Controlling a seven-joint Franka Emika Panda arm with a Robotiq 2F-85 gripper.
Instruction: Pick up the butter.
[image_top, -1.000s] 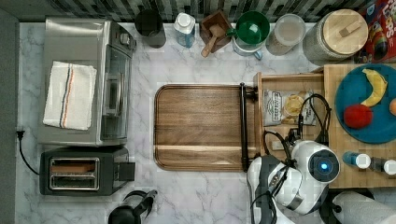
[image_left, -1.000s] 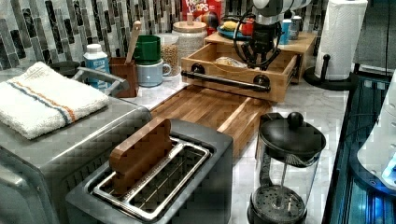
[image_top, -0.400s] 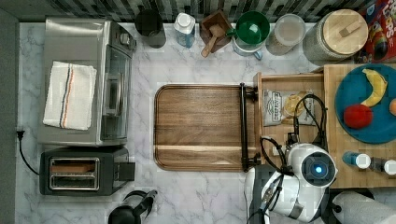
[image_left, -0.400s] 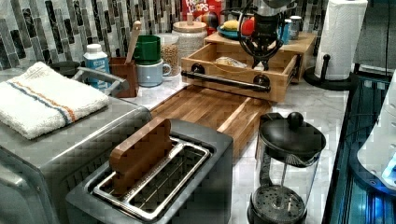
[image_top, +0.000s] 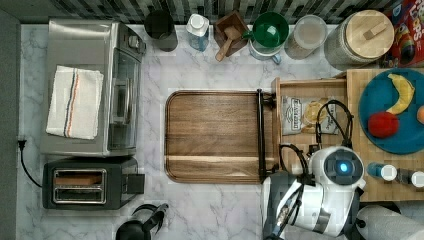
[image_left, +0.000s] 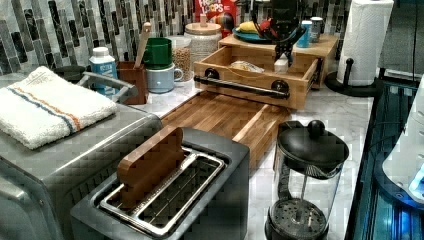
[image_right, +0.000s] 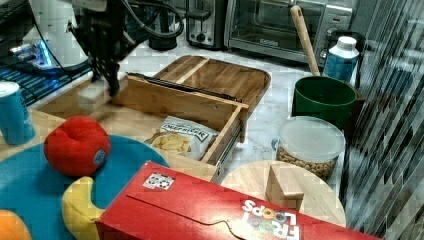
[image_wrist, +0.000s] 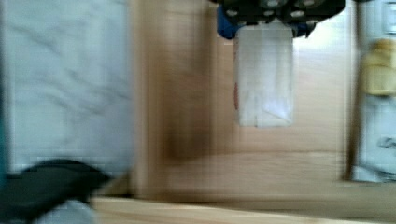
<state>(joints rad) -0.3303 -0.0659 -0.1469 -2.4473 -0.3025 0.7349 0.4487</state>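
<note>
Butter (image_wrist: 265, 77) | pale cream rect. stick, paper-wrapped, long & narrow | seen above wooden drawer floor in wrist view; in left view (image_left: 281, 64) seen at drawer's far end | held in gripper, clear of floor

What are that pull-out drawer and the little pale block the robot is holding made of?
The drawer looks like light, matte wood with visible grain, with a dark, probably metal, bar handle. The butter seems wrapped in pale, slightly glossy paper; folds show at its end, as the wrist view shows.

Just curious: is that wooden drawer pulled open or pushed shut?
Open. The wooden drawer is pulled out from under its shelf, with a chip bag lying exposed inside.
</note>
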